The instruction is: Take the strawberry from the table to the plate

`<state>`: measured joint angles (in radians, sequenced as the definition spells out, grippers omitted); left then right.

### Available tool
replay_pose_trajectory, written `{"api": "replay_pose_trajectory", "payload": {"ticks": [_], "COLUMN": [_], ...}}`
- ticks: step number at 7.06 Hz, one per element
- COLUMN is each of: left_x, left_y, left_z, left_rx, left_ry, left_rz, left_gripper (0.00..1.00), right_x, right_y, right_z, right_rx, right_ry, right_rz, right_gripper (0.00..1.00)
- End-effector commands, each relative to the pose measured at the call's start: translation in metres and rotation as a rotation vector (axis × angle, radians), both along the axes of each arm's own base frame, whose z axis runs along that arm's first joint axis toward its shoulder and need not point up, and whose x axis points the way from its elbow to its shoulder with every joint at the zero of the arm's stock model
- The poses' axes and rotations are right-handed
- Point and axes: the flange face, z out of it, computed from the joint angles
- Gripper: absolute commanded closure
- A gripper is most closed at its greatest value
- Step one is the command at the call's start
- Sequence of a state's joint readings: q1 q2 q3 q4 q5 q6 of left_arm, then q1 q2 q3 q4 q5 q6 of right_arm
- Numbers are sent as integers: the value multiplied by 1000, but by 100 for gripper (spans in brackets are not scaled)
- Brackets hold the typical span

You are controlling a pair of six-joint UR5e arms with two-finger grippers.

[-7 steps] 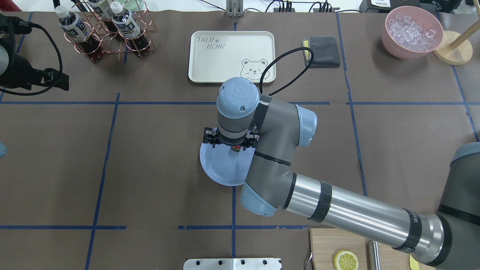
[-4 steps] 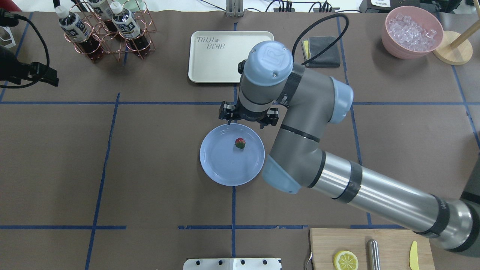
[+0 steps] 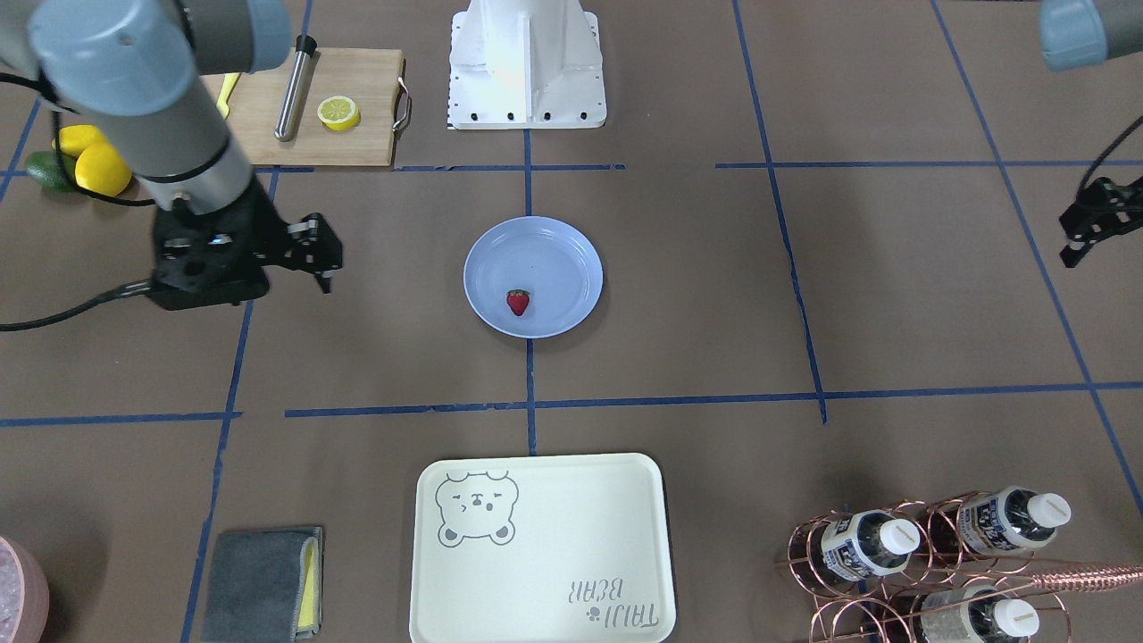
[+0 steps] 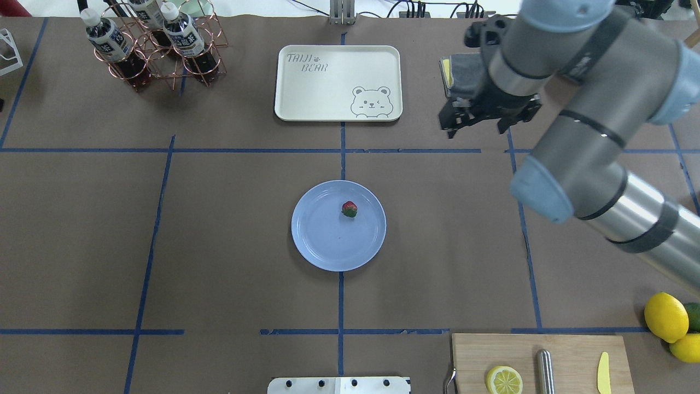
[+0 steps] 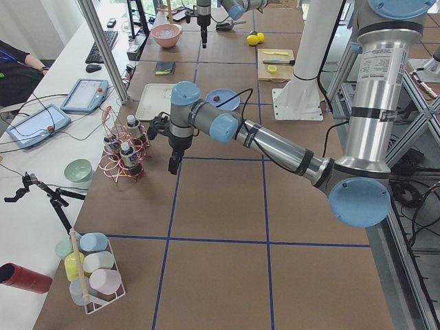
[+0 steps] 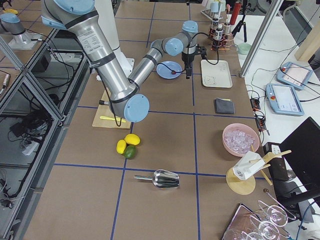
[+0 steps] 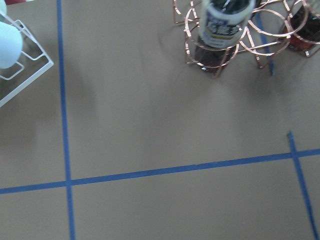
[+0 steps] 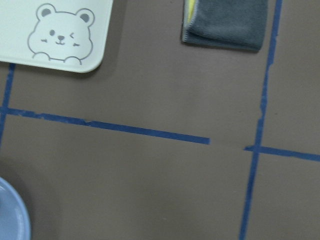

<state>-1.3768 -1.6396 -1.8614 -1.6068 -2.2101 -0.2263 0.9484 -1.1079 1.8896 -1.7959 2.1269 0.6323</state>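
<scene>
The right gripper (image 4: pixel 474 121), jaws spread and empty, has pulled away toward the table's (image 4: pixel 219 219) far edge. The strawberry (image 4: pixel 349 209) lies near the plate's (image 4: pixel 314 246) far rim, so delivery looks done.

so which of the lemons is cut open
The lemon half on the cutting board, cut face up; the two whole lemons lie on the table beside the board.

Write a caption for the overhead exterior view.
Strawberry lies on the blue plate; the right gripper, jaws open, hovers near the grey cloth.
</scene>
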Motion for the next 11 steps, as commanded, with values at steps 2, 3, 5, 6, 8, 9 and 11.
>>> {"api": "replay_pose_trajectory", "payload": {"ticks": [2, 3, 5, 6, 8, 9, 11], "left_x": [-124, -133, -132, -130, -126, -126, -125], "left_y": [16, 25, 39, 45, 53, 53, 57], "left_z": [140, 158, 173, 178, 181, 180, 181], "left_rx": [-26, -58, -103, -126, -176, -194, -192], "left_ry": [-35, -32, -23, -2, 48, 50, 50], "left_rz": [99, 91, 78, 62, 15, -8, -7], "left_gripper": [0, 0, 0, 0, 0, 0, 0], "right_x": [174, 218, 284, 316, 322, 322, 345], "right_y": [10, 23, 43, 43, 37, 34, 50], "right_z": [170, 213, 292, 323, 327, 324, 346], "right_rx": [15, 17, -107, -96, -82, -75, -118], "right_ry": [57, 67, 7, -35, -83, -77, -77], "right_rz": [-142, -170, -89, -61, -54, -53, -9], "right_gripper": [0, 0, 0, 0, 0, 0, 0]}}
